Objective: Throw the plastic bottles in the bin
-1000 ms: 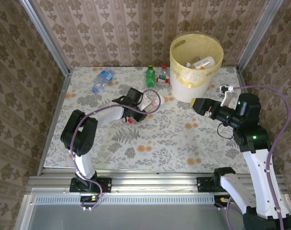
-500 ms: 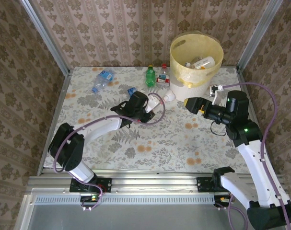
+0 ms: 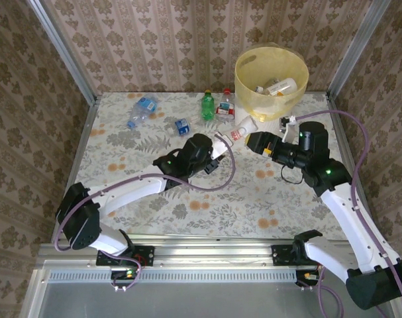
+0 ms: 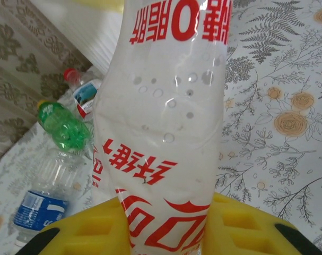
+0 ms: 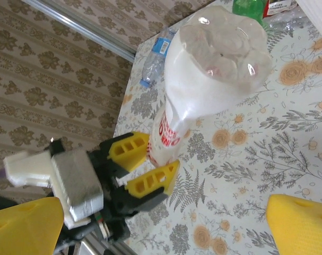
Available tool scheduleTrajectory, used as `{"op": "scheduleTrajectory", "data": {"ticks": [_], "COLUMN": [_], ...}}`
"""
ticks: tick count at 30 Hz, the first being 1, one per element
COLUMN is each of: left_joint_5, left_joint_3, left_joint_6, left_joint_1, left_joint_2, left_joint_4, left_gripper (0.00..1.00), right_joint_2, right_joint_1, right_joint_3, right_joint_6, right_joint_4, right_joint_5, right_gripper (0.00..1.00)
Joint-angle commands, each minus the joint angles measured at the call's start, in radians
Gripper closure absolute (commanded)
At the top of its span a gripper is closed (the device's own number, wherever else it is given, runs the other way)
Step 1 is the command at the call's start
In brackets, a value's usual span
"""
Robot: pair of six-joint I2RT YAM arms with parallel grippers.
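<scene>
1. My left hand [image 4: 166,229] is shut tight on a see-through plastic bottle with red writing [image 4: 166,133]. Its yellow pads squeeze both sides of the bottle near one end.
2. That bottle is up in the air, off the flowery surface [image 3: 187,192]. It leans toward the bin and is close to the bin's side, but I think it is not over the top yet.
3. My right hand [image 3: 255,142] is wide open and holds nothing. It points at the bottle's fat end and is just beside it.
4. The big white round bin with the yellow bag [image 3: 253,99] stands at the back of the surface, a little right of the middle. A few bottles [image 3: 280,86] lie inside, so part of the job is done.
5. More bottles wait on the surface:
   - a green one [image 3: 207,106]
   - a clear one with a red cap [image 3: 224,103], right next to the green one
   - two clear ones with blue labels [image 3: 141,109] [image 3: 181,126], farther left
6. I count this bottle and four more to throw in.
</scene>
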Motion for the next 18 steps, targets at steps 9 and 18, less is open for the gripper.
{"op": "scheduleTrajectory", "data": {"ticks": [9, 18], "left_joint_5": [-0.147, -0.163], "left_joint_3": [-0.014, -0.033], "left_joint_6": [0.103, 0.135], "left_joint_1": [-0.126, -0.175], "left_joint_2": [-0.008, -0.025], "left_joint_4": [0.072, 0.119], "left_gripper": [0.7, 0.7], "right_joint_2": [0.031, 0.037], "right_joint_1": [0.015, 0.014], "right_joint_3": [-0.033, -0.024], "right_joint_6": [0.071, 0.085], "right_joint_4": [0.064, 0.073], "right_joint_5": [0.087, 0.168], "right_gripper": [0.05, 0.11]}}
